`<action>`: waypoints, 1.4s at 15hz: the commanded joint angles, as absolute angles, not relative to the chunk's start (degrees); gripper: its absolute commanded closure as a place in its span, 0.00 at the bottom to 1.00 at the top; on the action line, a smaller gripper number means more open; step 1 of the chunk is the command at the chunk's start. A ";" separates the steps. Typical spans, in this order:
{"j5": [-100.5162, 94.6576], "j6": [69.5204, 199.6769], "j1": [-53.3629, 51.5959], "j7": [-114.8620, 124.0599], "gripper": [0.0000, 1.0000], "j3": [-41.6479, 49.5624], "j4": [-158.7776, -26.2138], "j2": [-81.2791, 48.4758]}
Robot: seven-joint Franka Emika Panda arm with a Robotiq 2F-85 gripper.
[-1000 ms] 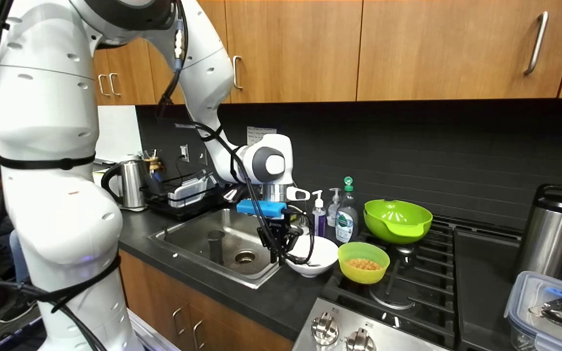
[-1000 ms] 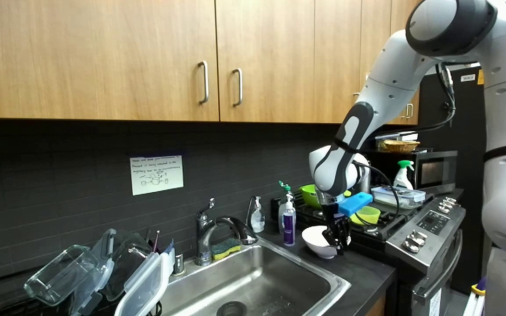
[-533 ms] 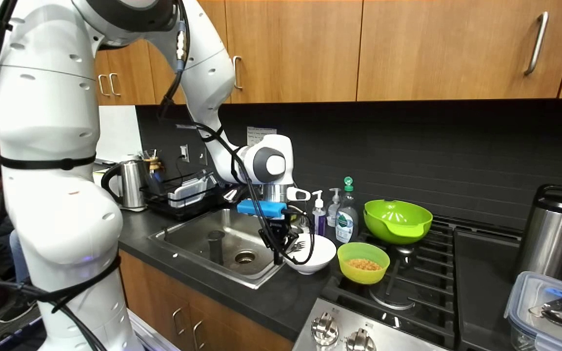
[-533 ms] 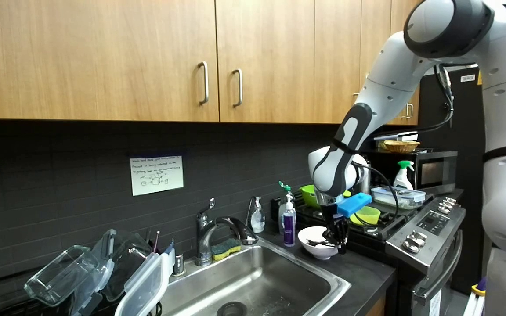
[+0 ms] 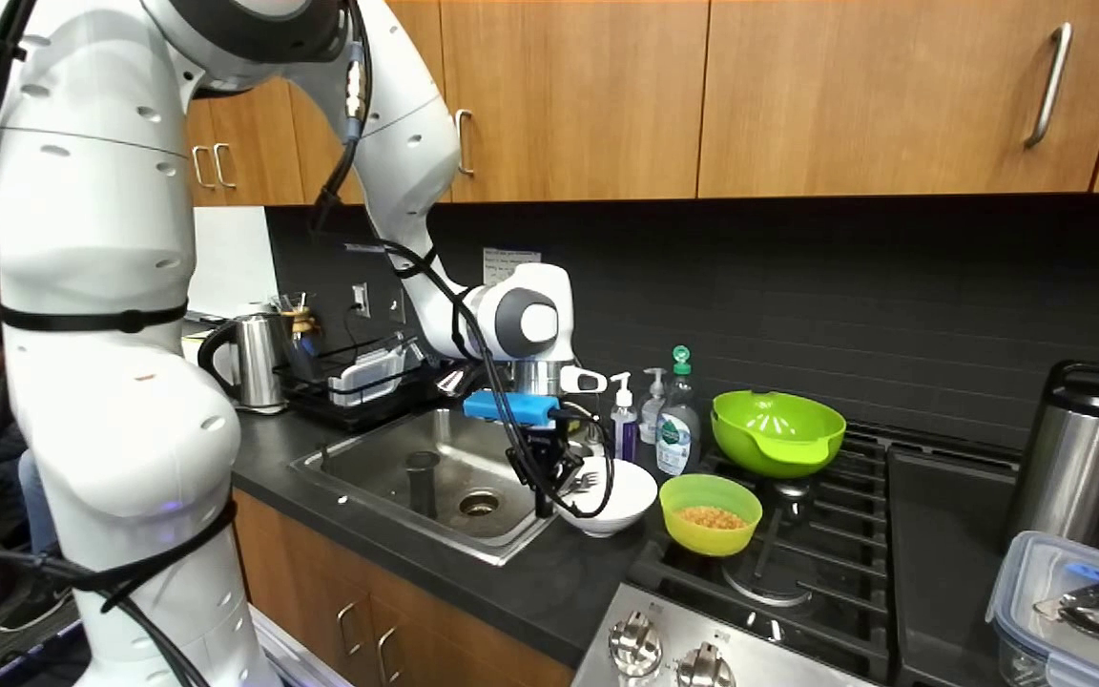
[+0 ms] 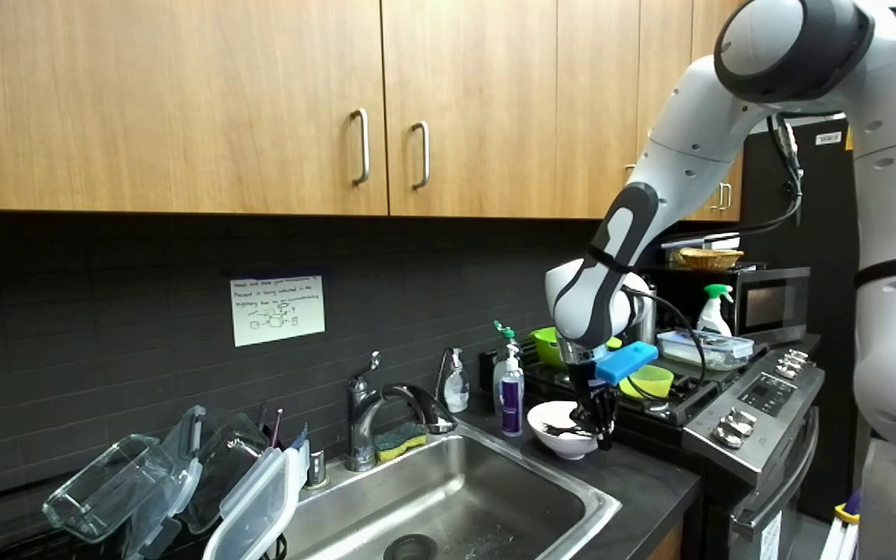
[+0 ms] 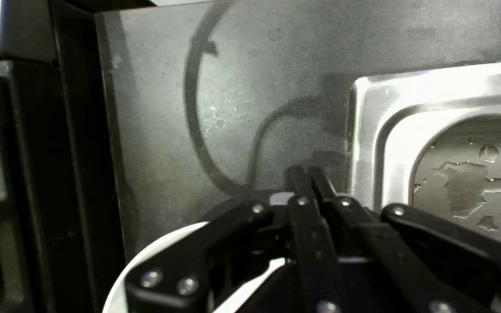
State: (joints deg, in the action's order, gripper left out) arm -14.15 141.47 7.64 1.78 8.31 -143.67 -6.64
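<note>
My gripper (image 7: 305, 170) is shut, its fingertips lying together with nothing visible between them in the wrist view. It points down at the side of a white bowl (image 5: 628, 504) on the dark counter, between sink and stove. In an exterior view the gripper (image 6: 602, 442) overlaps the bowl's edge. A fork (image 5: 588, 482) lies in the bowl, its handle running toward the gripper; whether the jaws touch it I cannot tell. In the wrist view only part of the bowl's rim (image 7: 120, 292) shows at lower left, the rest hidden by the gripper.
A steel sink (image 5: 511, 546) lies beside the gripper. On the stove stand a yellow-green bowl of food (image 5: 710, 515) and a green bowl (image 5: 778, 439). Soap bottles (image 6: 512, 397) stand behind the white bowl, near the faucet (image 6: 370, 420). Loose cables hang around the wrist.
My jaws have finished closing. The white bowl has shifted slightly, and the fork lies differently in it, now plainly visible in both exterior views. The arm has barely moved.
</note>
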 commanded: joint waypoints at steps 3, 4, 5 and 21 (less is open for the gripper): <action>-10.15 134.10 7.73 1.18 0.99 8.45 -141.72 -1.73; -9.99 132.80 7.61 1.42 0.99 8.38 -140.93 -1.01; -9.99 132.17 7.76 1.07 0.99 8.48 -140.60 -0.37; -9.75 124.49 9.69 2.87 0.99 9.70 -139.42 5.30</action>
